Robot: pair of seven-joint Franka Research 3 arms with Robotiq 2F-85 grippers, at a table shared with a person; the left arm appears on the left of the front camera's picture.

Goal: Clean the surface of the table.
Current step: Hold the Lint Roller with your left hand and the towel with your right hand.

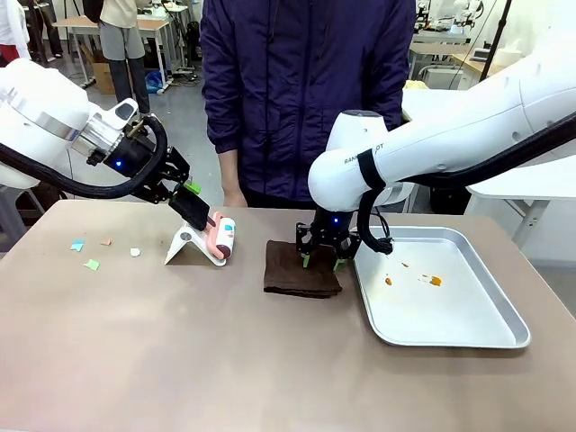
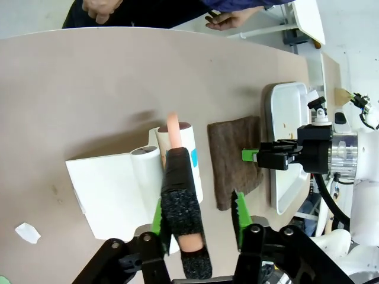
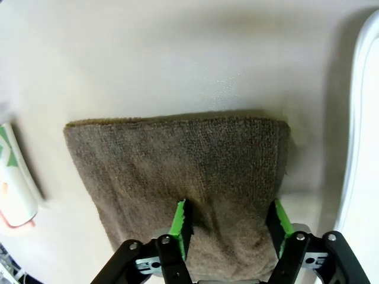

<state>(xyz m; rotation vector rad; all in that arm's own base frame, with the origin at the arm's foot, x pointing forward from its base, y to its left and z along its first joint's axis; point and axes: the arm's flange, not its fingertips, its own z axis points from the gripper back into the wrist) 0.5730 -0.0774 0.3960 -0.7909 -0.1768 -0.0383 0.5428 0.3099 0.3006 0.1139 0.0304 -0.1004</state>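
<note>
Your left gripper (image 2: 198,208) is down over the lint roller with its white sticky roll and pink, black-wrapped handle (image 2: 177,195). The jaws straddle that handle: one green pad is against it, the other stands off with a clear gap, so the claw is open, not clamped. The roller sits in its white plastic stand (image 2: 112,189).

Your right gripper (image 3: 229,216) has both tips planted on the near end of the folded dark brown cloth (image 1: 292,274), jaws spread wide, nothing pinched between them.

The big taupe-brown table (image 1: 180,360) runs the full width in front of you. Small coloured paper scraps (image 1: 92,265) lie on its left part. The silver rectangular metal tray (image 1: 450,310) lies just right of the cloth, with orange crumbs (image 1: 435,281) in it. A person in a dark jacket (image 1: 306,90) stands at the far edge.
</note>
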